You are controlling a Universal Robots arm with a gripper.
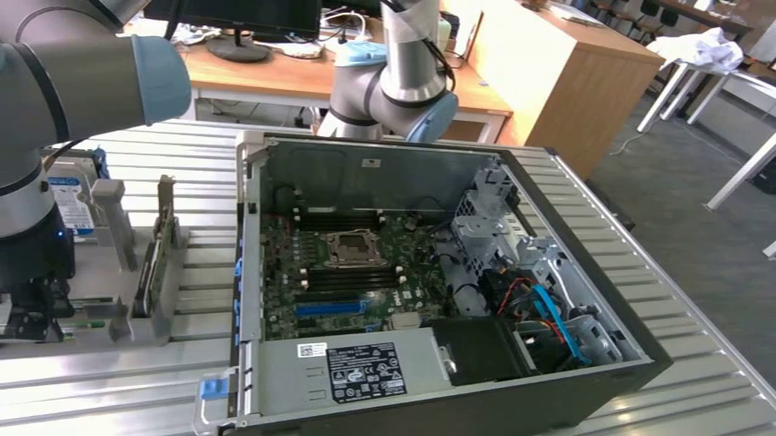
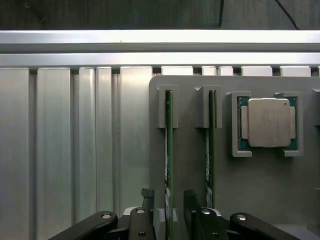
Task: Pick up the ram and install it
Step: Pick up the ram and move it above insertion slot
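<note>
Looking down from the wrist, the gripper [image 2: 168,196] stands spread, with a finger [image 2: 147,199] on each side of the ram [image 2: 169,135] and a gap between each finger and the board. The ram stands on edge in a slot of the grey holder [image 2: 190,165] and runs straight away from the gripper, its near end between the fingertips. A second stick [image 2: 210,135] stands on edge in the next slot, just outside one finger. A processor [image 2: 269,122] lies flat in its own pocket, farther from the gripper on that same side. The holder rests on a ribbed aluminium table [image 2: 60,150].

The exterior view adds what the wrist view cannot show. The arm [image 1: 49,136] bends down over the holder. The open computer case [image 1: 582,272] lies with its motherboard [image 1: 345,272] facing up, well apart from the gripper.
</note>
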